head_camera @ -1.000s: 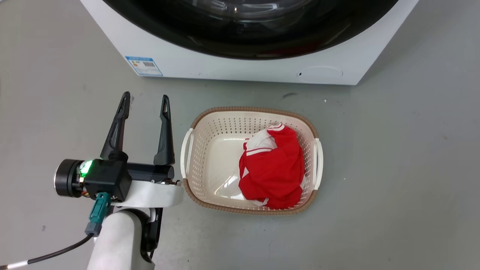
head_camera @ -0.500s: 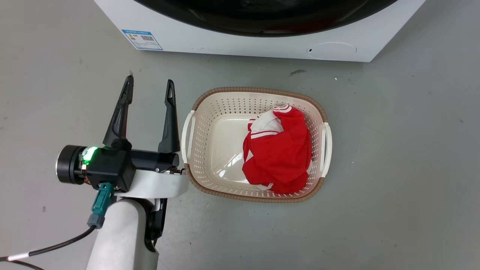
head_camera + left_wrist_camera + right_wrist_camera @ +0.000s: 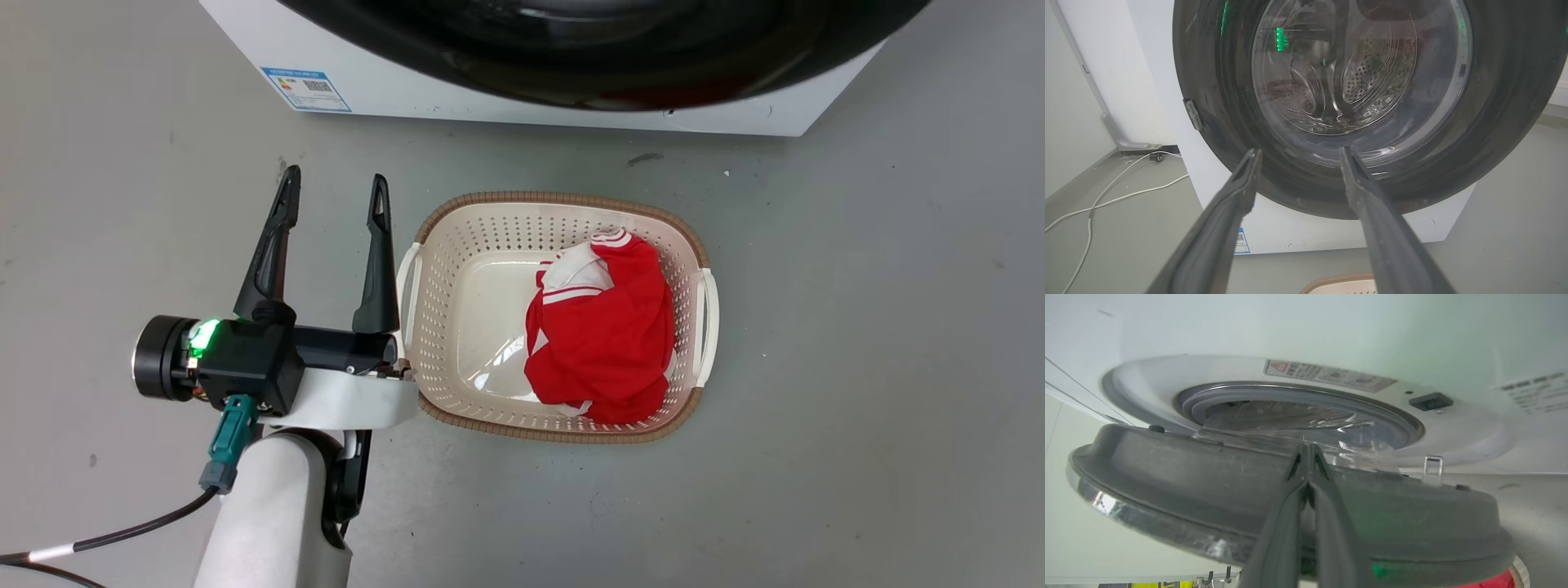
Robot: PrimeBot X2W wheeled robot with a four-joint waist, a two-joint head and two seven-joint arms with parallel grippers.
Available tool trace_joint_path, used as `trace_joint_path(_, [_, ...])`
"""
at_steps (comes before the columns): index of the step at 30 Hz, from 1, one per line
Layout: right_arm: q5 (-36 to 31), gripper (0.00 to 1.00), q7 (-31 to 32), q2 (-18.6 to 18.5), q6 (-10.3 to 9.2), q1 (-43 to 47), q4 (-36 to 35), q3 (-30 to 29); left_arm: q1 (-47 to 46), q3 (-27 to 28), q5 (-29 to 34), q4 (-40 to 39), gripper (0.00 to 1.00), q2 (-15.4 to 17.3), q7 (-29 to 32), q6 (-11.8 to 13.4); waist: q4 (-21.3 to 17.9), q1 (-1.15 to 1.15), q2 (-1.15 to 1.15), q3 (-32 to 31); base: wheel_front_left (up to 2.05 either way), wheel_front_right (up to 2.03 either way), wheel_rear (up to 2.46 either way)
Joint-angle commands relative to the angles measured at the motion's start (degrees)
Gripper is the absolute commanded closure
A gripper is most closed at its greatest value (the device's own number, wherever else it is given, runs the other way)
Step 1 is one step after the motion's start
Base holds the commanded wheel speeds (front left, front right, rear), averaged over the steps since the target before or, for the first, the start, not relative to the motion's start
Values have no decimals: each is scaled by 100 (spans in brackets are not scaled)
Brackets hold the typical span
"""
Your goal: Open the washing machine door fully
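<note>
The washing machine door [image 3: 1167, 486] stands ajar, swung off the white washing machine [image 3: 1466, 433] so that the grey rubber ring [image 3: 1274, 390] shows behind it; the right gripper [image 3: 1306, 447], fingers pressed together, has its tips at the door's inner rim beside the glass; in the head view the door's black rim lies at 12 o'clock; the left gripper [image 3: 335, 176], at 8 o'clock, is spread and empty, just beside a basket [image 3: 555, 198] holding a red garment [image 3: 604, 343].

Blue sticker [image 3: 306, 88] print illegible, warning-triangle strip [image 3: 1327, 374] wording blurred
</note>
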Motion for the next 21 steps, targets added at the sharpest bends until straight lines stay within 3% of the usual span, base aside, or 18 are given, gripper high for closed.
trace_joint_path(1, [46,100,120,86,2,168,-69,20,-78,-1,-1,16,0,-7,-14,7,-16,0,0,-35,0,0,0])
trace_joint_path(14, [438,100,1033,224,2,997,-541,25,188,18,-32,214,0,-6,-14,-62,-70,0,0,-634,0,0,0])
trace_joint_path(21, [574,100,1362,478,2,1655,-817,131,498,131,-31,313,0,-7,-14,-149,-106,0,0,-1181,0,0,0])
